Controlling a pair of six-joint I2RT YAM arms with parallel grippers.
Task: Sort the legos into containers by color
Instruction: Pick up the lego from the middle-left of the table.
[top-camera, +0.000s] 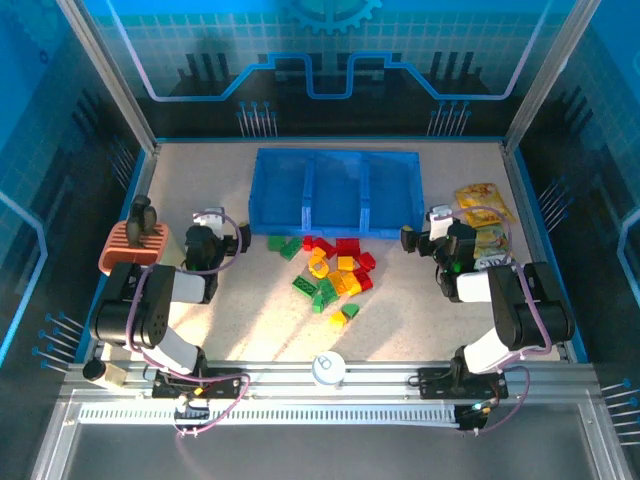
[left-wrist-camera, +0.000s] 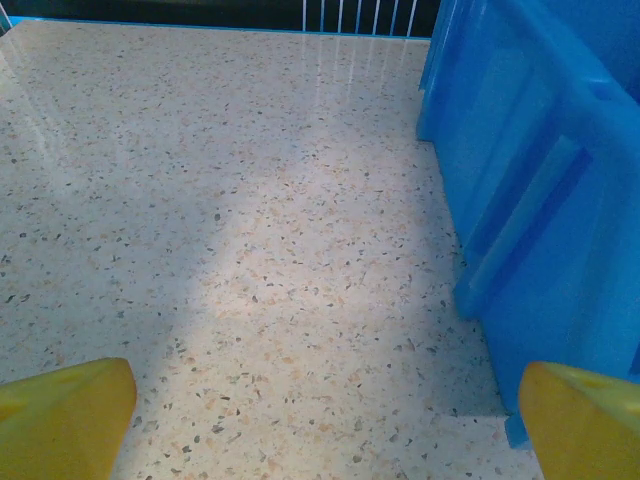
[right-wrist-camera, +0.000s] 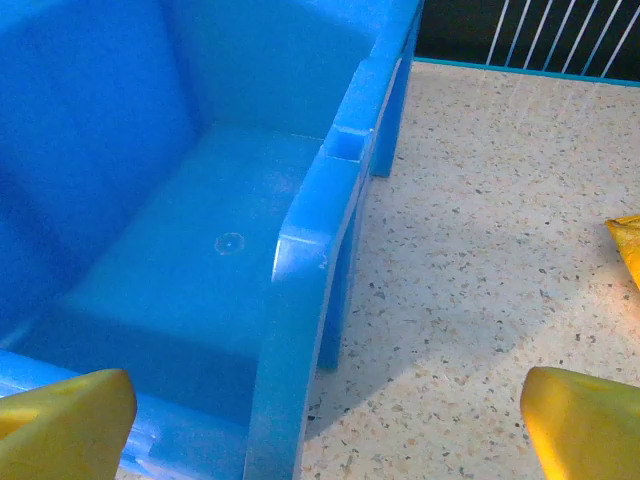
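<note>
The legos (top-camera: 332, 272) lie in a loose red, green and yellow-orange heap on the speckled table (top-camera: 200, 175), just in front of the blue tray (top-camera: 338, 195) (every brick outside its three compartments). The left gripper (left-wrist-camera: 320, 425) sits beside the tray's left end and the right gripper (right-wrist-camera: 320, 425) by its right wall. Both have their yellow fingers spread wide, released.

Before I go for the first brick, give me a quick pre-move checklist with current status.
1. Left gripper open and unloaded: ok.
2. Right gripper open and unloaded: ok.
3. Opaque blue three-compartment plastic tray free of bricks: ok.
4. Small red, green and yellow-orange studded bricks piled between the arms, in front of the tray: ok.
5. Yellow snack packets apart from the pile: ok.
</note>
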